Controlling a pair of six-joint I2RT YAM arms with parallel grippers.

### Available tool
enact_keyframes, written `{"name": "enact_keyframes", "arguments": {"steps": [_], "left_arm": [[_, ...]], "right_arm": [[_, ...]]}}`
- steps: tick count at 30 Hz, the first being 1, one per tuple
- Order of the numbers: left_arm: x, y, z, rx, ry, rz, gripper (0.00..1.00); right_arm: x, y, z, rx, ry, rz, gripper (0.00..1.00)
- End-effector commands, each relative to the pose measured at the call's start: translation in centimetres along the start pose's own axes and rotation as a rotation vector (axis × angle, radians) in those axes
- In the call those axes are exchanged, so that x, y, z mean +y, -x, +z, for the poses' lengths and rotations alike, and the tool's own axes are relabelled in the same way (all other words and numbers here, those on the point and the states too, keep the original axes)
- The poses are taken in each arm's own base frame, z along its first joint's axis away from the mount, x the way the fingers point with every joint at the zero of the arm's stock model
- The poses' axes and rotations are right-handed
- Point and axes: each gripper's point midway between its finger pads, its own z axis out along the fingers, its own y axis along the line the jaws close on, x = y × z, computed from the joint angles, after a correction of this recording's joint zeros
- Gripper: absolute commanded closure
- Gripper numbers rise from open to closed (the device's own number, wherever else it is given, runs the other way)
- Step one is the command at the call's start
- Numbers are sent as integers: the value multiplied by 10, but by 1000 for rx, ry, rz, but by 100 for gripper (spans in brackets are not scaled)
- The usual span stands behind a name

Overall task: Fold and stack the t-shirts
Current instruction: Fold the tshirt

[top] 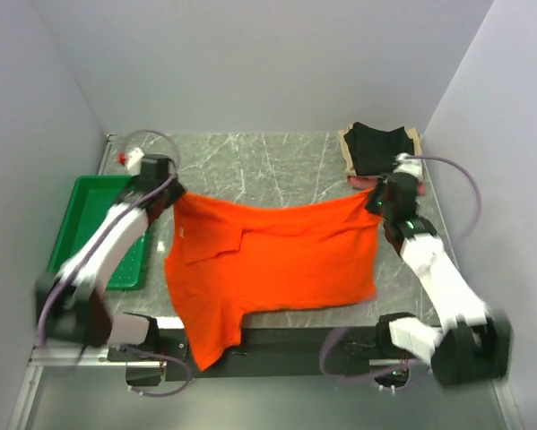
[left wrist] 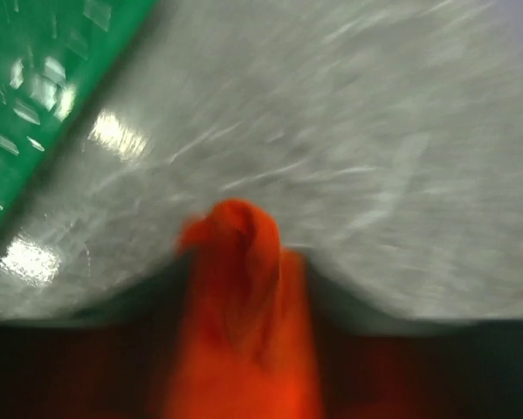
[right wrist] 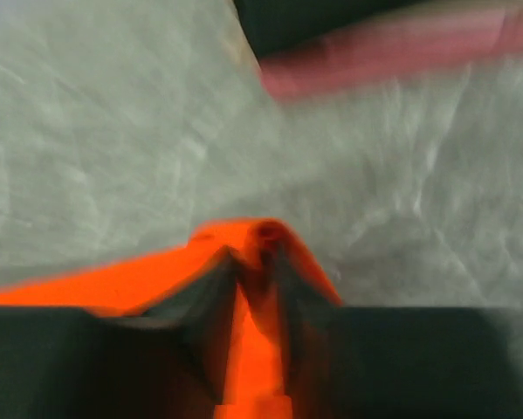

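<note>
Orange t-shirt (top: 277, 255) hangs between left hand (top: 171, 192) and right hand (top: 375, 199), both clamped on its far edge.

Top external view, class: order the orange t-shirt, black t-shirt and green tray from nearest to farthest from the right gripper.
1. Orange t-shirt: its corner is pinched in the right gripper.
2. Black t-shirt: just behind, far right corner.
3. Green tray: across the table, left edge.
</note>
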Motion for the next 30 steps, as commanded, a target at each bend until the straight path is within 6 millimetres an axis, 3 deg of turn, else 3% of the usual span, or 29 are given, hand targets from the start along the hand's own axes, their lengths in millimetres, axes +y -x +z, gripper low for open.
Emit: {"name": "enact_keyframes", "arguments": {"steps": [1, 2, 3, 4, 5, 6, 11, 14, 15, 18, 20, 24, 30], "left_arm": [[12, -32, 70, 103, 67, -3, 17], [18, -39, 84, 142, 115, 4, 4], [8, -37, 111, 166, 141, 10, 1], [3, -36, 119, 176, 150, 32, 1], [0, -39, 123, 215, 157, 48, 1], [-17, -34, 130, 214, 128, 59, 1], [-25, -26, 113, 187, 118, 72, 1], [-11, -32, 92, 196, 152, 66, 1], [-5, -38, 80, 197, 154, 73, 1], [1, -62, 60, 229, 104, 80, 1], [-3, -76, 55, 262, 46, 72, 1], [7, -109, 57, 339, 25, 88, 1], [21, -136, 76, 393, 51, 99, 1]], "right_arm": [[-16, -50, 73, 171, -89, 36, 63], [-18, -59, 86, 236, -117, 31, 49], [-19, -64, 98, 292, -142, 20, 40], [-13, -55, 122, 313, -161, 8, 26], [-18, -59, 123, 363, -194, -8, 20], [-12, -45, 129, 348, -193, -11, 11], [-12, -36, 113, 334, -196, 8, 9], [-2, -48, 96, 378, -121, 28, 8], [2, -62, 90, 417, -82, 33, 8], [7, -74, 82, 445, -37, 58, 7], [7, -93, 80, 495, -19, 68, 7], [3, -119, 86, 570, -36, 82, 7], [-19, -154, 101, 667, -157, 115, 7]]}}
